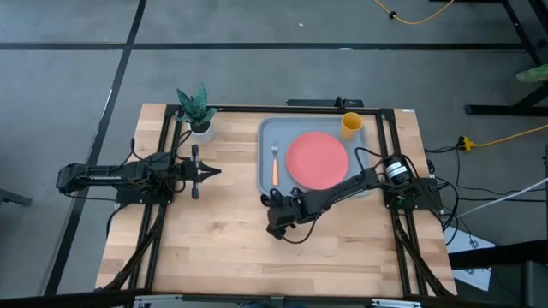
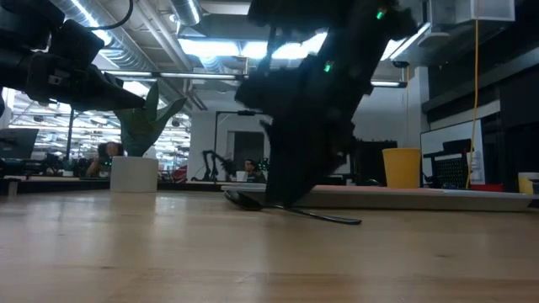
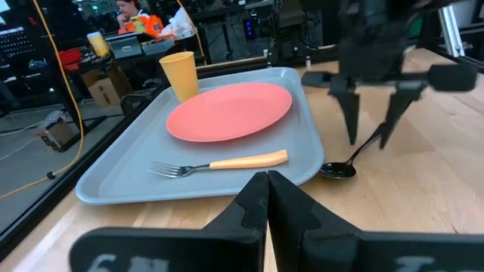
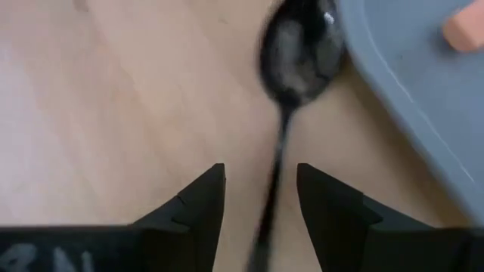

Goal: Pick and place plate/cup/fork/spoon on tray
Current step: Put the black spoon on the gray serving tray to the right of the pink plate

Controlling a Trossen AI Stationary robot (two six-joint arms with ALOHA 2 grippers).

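Grey-blue tray (image 1: 267, 137) holds three things; one spoon (image 3: 349, 160) outside

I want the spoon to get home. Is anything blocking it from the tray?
Nothing visible blocks it. The spoon lies on the wood right beside the tray, with the right gripper open astride its handle. Only the tray's raised rim must be cleared. There is bare tray near the fork.

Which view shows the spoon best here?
Right wrist view: the spoon fills it, handle running between the open right gripper fingers. Left wrist shows it whole beside the tray; low view, a dark sliver; high view, arm hides it.
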